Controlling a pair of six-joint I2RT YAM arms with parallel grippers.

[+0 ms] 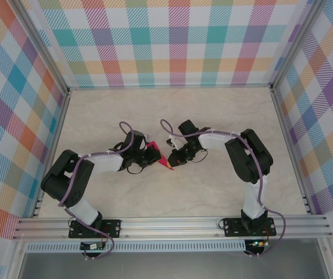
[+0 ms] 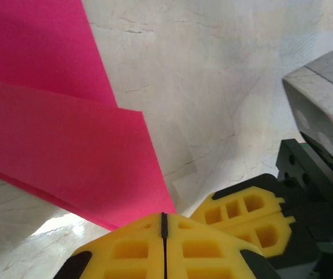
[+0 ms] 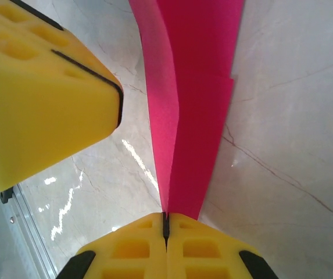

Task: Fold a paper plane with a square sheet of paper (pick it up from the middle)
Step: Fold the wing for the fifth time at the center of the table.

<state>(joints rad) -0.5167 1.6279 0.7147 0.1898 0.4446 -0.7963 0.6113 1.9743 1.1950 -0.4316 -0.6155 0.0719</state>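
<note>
Two grips noted: left pincer [image 2: 164, 228] and right pincer [image 3: 166, 228] are each clamped shut on the paper plane [image 3: 196, 116], seemingly steadying it over the table [image 1: 224, 122] for creasing.

Both arms fold inward at the elbows. The left end effector [image 1: 154, 156] and the right end effector [image 1: 174, 162] point at each other, tips just beside one another, each with its yellow pads [image 2: 132, 251] pressed together.
</note>
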